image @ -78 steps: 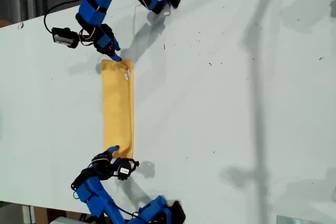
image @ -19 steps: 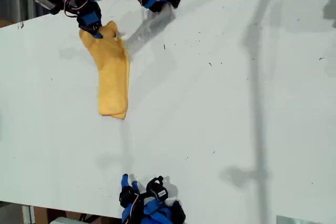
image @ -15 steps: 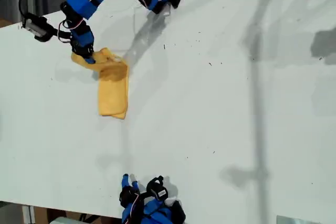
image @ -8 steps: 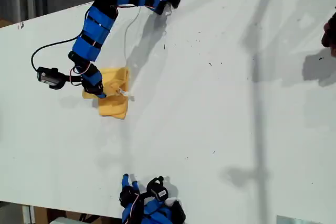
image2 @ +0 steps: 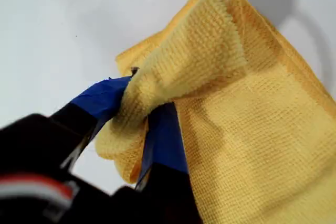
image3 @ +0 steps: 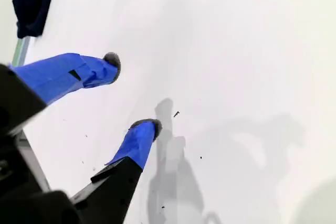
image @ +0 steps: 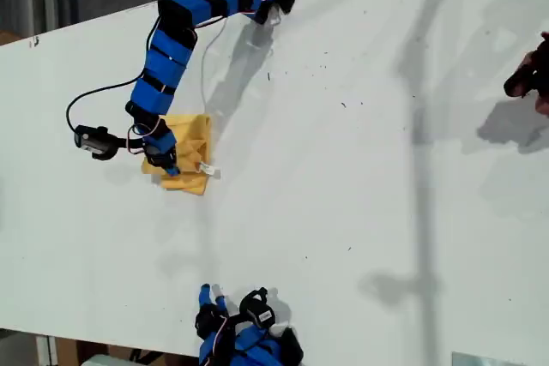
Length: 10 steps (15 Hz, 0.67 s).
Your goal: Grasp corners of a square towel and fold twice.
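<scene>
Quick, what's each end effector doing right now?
My first gripper: closed, holding a corner of the towel.
My second gripper: open, holding nothing.

My first gripper (image: 169, 166) sits at about nine o'clock in the exterior view, its arm reaching down from twelve o'clock, jaws pinched on a fold of the towel (image2: 252, 129). My second gripper (image3: 134, 95) rests at six o'clock, tucked back, jaws parted over bare table.
</scene>
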Available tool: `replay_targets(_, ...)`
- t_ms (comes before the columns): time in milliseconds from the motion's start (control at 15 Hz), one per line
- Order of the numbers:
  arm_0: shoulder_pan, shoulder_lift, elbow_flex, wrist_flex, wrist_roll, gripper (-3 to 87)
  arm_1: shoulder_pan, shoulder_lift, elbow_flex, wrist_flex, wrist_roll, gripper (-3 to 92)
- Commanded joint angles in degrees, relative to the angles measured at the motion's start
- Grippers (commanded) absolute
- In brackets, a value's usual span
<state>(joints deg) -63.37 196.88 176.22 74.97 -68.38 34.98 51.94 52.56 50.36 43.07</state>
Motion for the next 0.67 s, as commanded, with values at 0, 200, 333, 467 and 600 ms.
replay_targets(0, -0.44, 0.35, -0.26, 0.26, 0.35, 19.5, -1.05, 2.2, -3.43, -2.11, -0.79, 28.2)
replay_targets(200, -0.44, 0.44, -0.18, 0.26, 0.44, 19.5, -1.14, 4.92, -1.58, -2.55, -1.32, 35.8)
replay_targets(333, -0.44, 0.44, -0.18, 0.26, 0.53, 19.5, -0.79, 7.65, 0.35, -2.64, -1.85, 35.7)
replay_targets(467, -0.44, 0.53, -0.18, 0.26, 0.53, 19.4, 2.29, 8.96, 3.34, -2.11, -1.93, 34.0)
replay_targets(600, -0.44, 0.53, -0.18, 0.26, 0.62, 19.4, 6.77, 5.8, 4.22, -1.67, -1.93, 31.6)
